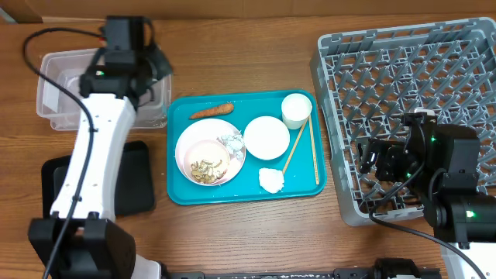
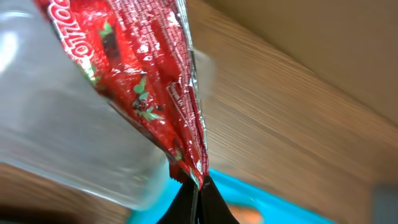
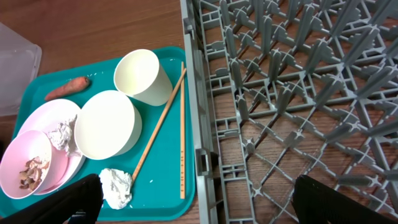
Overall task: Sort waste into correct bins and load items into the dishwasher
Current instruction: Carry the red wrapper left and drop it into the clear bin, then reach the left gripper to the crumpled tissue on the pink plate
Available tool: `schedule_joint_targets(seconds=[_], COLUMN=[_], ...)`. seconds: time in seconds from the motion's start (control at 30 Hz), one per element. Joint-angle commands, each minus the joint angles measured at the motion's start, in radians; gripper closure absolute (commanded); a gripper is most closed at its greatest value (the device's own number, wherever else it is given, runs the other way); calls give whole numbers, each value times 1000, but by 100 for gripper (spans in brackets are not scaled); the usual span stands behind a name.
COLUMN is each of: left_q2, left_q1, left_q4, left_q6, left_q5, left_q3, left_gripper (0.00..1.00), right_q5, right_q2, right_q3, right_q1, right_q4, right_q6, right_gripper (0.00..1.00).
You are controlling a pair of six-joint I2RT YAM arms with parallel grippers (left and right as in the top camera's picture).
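My left gripper (image 2: 196,186) is shut on the red crinkled wrapper (image 2: 149,81), which hangs over the clear tub (image 2: 56,130); in the overhead view it is at the tub's (image 1: 54,97) right end. On the teal tray lie the carrot stick (image 1: 211,111), a white plate (image 1: 209,133) bearing a pink bowl (image 1: 203,164) of seed scraps and a foil scrap (image 1: 232,141), a small white bowl (image 1: 266,137), a cup (image 1: 296,109), chopsticks (image 1: 312,151) and a crumpled tissue (image 1: 270,180). My right gripper (image 3: 199,205) is open and empty over the left edge of the grey dish rack (image 1: 418,70).
The shallow black tray (image 1: 138,180) lies at the left front, partly under my left arm. The teal tray (image 1: 180,190) sits between the bins and the rack. The rack (image 3: 298,74) fills the right wrist view beside the cup (image 3: 142,74) and chopsticks (image 3: 181,137).
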Motion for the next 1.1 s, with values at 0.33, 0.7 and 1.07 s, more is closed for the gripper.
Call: schedule_joint_targets(seconds=[0.33, 0.7, 1.07], left_q2=[81, 72, 206], left_q1=[73, -198, -475], left_q4=[6, -272, -480], left_q6=[53, 219, 413], left_q5=[-44, 213, 39], left_q3=[32, 87, 84], left_gripper=[41, 30, 16], right_q5=[-6, -6, -6], right_q2=[-3, -3, -3], right_q3=[29, 29, 29], right_q1=[-2, -2, -2], right_q4=[5, 1, -2], right_q6=[5, 5, 5], right_gripper=[0, 0, 0])
